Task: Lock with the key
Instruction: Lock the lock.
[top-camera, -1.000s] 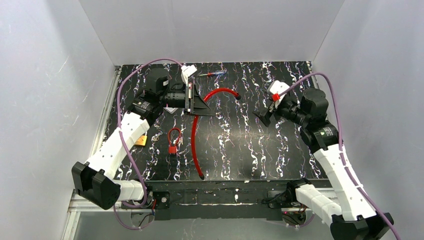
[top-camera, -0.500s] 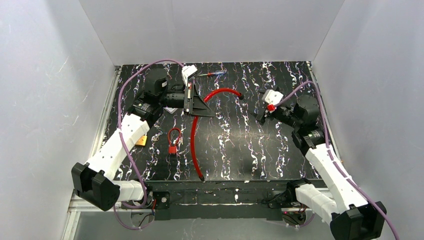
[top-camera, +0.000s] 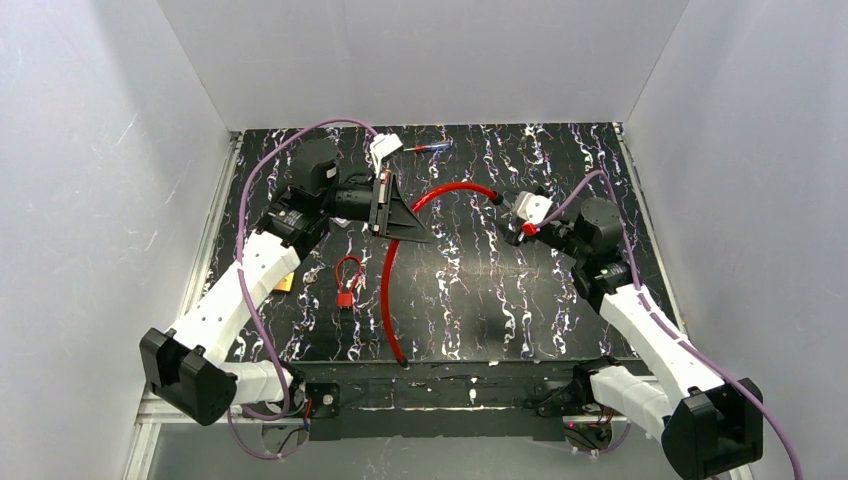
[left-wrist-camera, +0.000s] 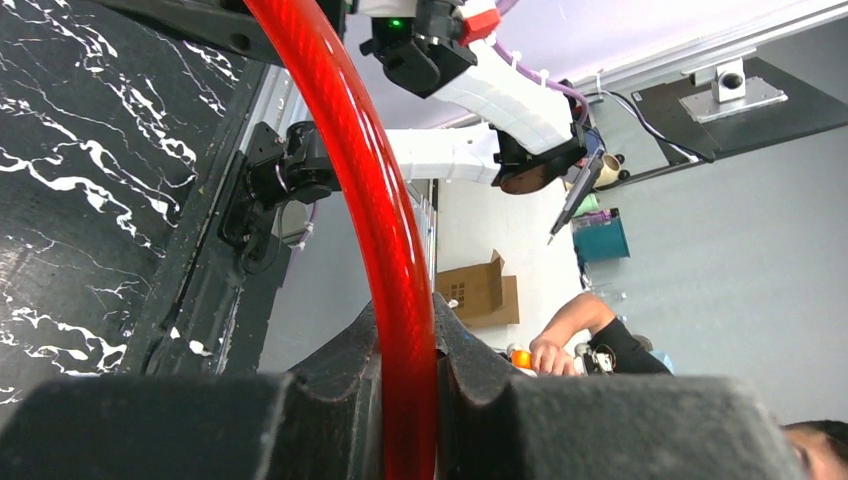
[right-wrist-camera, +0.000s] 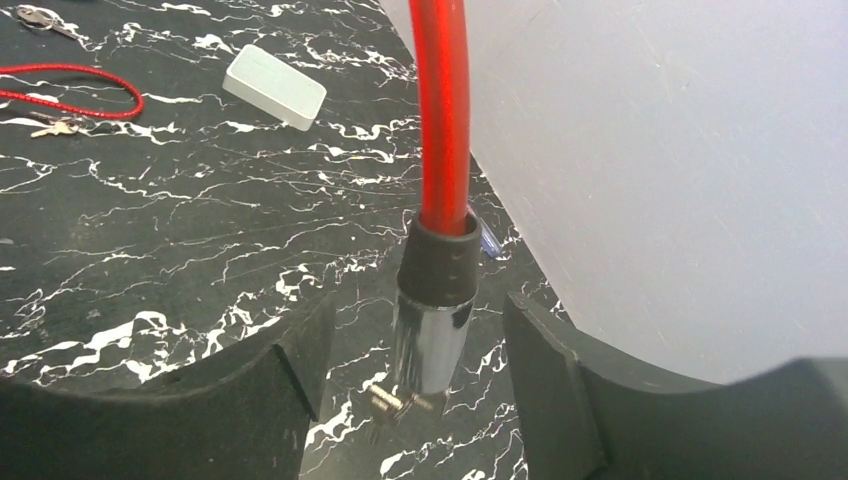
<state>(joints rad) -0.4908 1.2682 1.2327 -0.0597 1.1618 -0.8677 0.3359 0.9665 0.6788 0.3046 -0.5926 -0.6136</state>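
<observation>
A thick red cable lock (top-camera: 388, 290) runs from the table's front edge up through my left gripper (top-camera: 402, 212) and arcs right to its black-and-chrome end (top-camera: 497, 196). In the left wrist view my left gripper (left-wrist-camera: 408, 385) is shut on the red cable (left-wrist-camera: 345, 140). My right gripper (top-camera: 512, 214) is at that end. In the right wrist view it (right-wrist-camera: 415, 375) is open, with the chrome end (right-wrist-camera: 430, 335) between the fingers and touching neither. A small key (right-wrist-camera: 58, 128) lies by a thin red loop (right-wrist-camera: 75, 85).
A small red padlock with a thin loop (top-camera: 347, 280) lies left of the cable, with an orange tag (top-camera: 283, 282) beside it. A blue and red pen (top-camera: 425, 148) lies at the back. A white box (right-wrist-camera: 275, 86) lies on the table. Walls close in on three sides.
My right arm has swung left and forward until its open fingers straddle the cable's chrome end. My left gripper has tilted a little, and the cable's free end has shifted right.
</observation>
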